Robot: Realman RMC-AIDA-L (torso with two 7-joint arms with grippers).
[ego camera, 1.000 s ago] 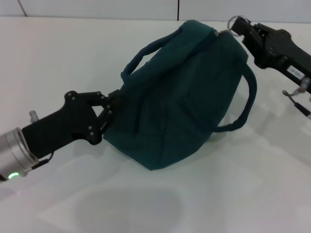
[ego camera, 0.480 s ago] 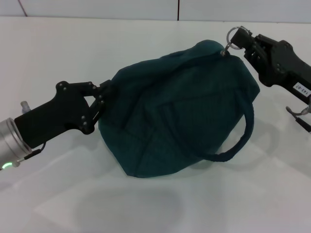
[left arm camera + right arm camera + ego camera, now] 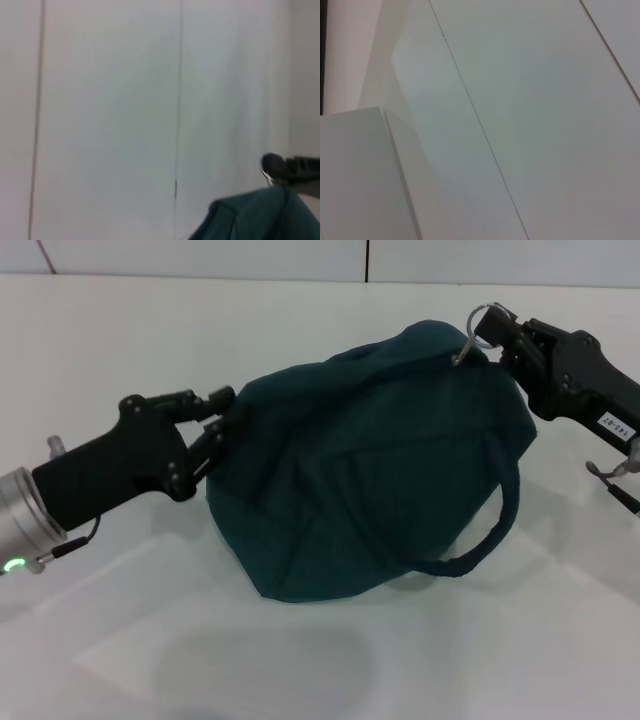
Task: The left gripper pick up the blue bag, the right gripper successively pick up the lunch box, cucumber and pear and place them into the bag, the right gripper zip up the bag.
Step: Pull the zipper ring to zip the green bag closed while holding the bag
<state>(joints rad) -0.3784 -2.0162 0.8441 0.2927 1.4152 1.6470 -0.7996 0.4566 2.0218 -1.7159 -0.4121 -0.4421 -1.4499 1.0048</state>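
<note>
The soft, bulging dark-teal fabric bag (image 3: 370, 470), frame centre, sags between the left gripper (image 3: 222, 420) opening at its fabric edge and the right gripper (image 3: 500, 335) pinching the metal zipper ring (image 3: 487, 322).

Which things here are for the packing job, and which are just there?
For the job:
blue bag
zipper ring
left pincer, opening at the bag's edge
right pincer, holding the ring

Just there:
white table
Nothing else lies about.
</note>
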